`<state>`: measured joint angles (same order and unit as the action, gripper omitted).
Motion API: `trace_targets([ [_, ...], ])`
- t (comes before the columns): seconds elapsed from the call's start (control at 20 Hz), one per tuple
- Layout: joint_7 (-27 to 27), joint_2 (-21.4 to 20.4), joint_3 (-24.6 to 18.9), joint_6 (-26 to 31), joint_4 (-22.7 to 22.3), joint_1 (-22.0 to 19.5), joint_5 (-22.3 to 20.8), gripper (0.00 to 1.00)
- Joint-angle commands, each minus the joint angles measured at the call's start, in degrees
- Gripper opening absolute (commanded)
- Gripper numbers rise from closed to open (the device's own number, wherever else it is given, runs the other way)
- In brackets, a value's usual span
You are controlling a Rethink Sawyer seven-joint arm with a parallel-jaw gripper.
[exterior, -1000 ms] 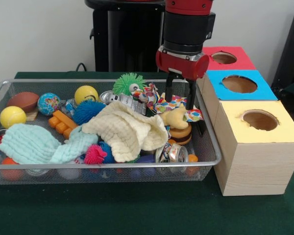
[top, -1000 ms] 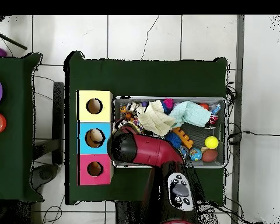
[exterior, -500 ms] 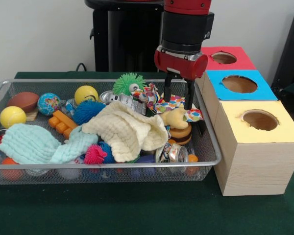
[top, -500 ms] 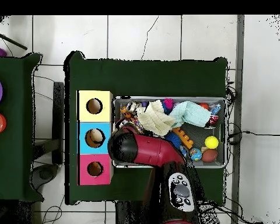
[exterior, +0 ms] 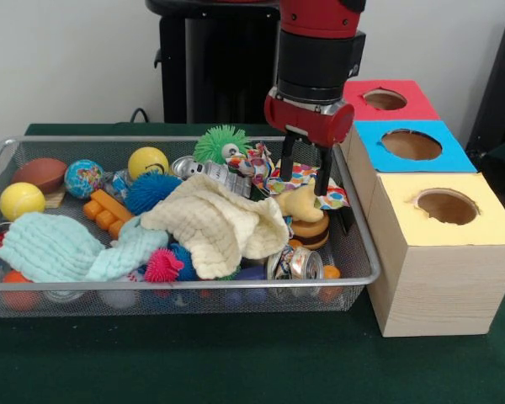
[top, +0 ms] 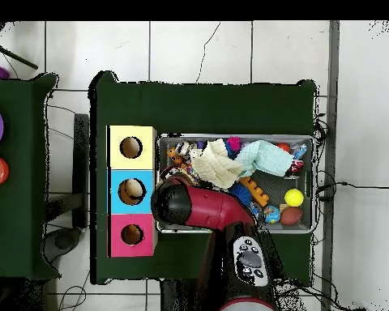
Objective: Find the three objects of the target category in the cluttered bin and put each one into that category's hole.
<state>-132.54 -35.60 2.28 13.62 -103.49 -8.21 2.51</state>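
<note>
The silver wire-mesh bin (exterior: 151,140) holds several toys and cloths; it also shows in the overhead view (top: 234,137). My gripper (exterior: 304,175) hangs open and empty over the bin's right end. It is just above a multicoloured patterned cloth (exterior: 299,178) and a yellow plush toy (exterior: 301,203). A cream cloth (exterior: 215,223) and a mint cloth (exterior: 59,248) cover part of the pile. Three boxes with round holes stand right of the bin: red (exterior: 400,107), blue (exterior: 412,156), yellow (exterior: 467,220). In the overhead view the arm (top: 175,203) hides the gripper.
Balls lie at the bin's left: yellow (exterior: 21,200), yellow (exterior: 147,162), a globe-patterned one (exterior: 83,178), a brown football (exterior: 40,173). There are spiky balls in green (exterior: 220,143), blue (exterior: 149,190) and pink (exterior: 162,265), an orange block (exterior: 108,210) and a can (exterior: 296,263). The blue box's hole shows something tan inside (top: 131,191).
My gripper has shifted slightly left in the front view, still open. The things in the bin have not moved.
</note>
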Motion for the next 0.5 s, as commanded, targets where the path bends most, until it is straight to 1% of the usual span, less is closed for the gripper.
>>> trace_targets([
  [0.05, -6.75, 5.22, -1.37, -3.41, 4.21, -0.36, 1.32, 1.00],
  [0.25, -6.61, 6.84, -1.75, -5.41, 4.62, -0.83, 1.03, 1.00],
  [0.5, -7.05, 7.59, -2.11, -6.41, 4.62, -0.57, 1.59, 1.00],
])
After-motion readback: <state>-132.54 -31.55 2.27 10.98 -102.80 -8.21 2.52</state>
